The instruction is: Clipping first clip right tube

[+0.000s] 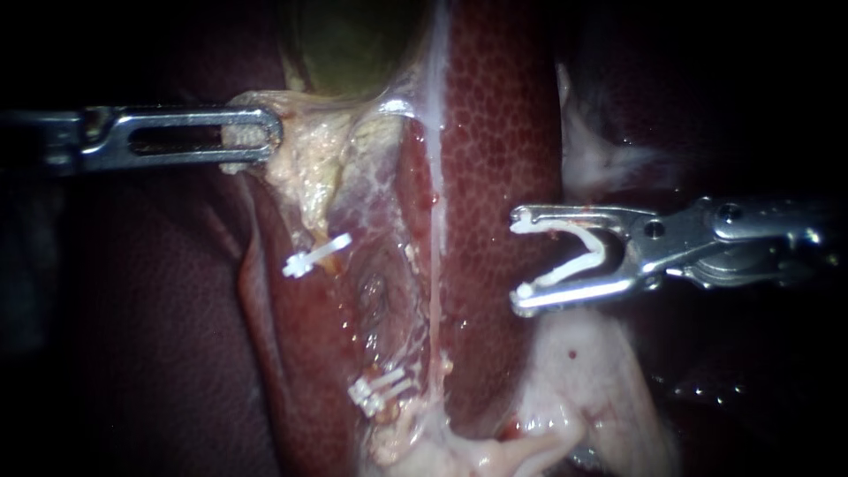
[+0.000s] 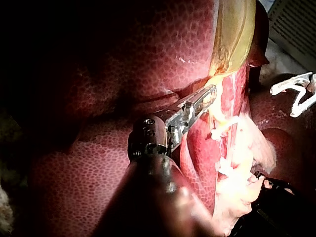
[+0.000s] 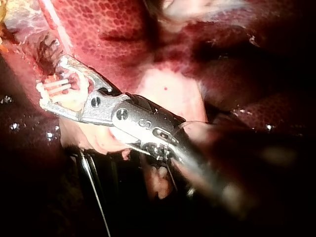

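Endoscope view: left instrument point(image 1: 261, 137) tight on tissue point(image 1: 305, 172), right instrument point(image 1: 519, 261) clasping one open clip point(image 1: 587, 256).

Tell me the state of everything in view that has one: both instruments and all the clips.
Left instrument: jaws shut on pale tissue beside the gallbladder.
Right instrument: jaws wide apart, holding the loaded clip.
Loaded clip: open.
Upper clip: closed.
Lower clips: closed, side by side.
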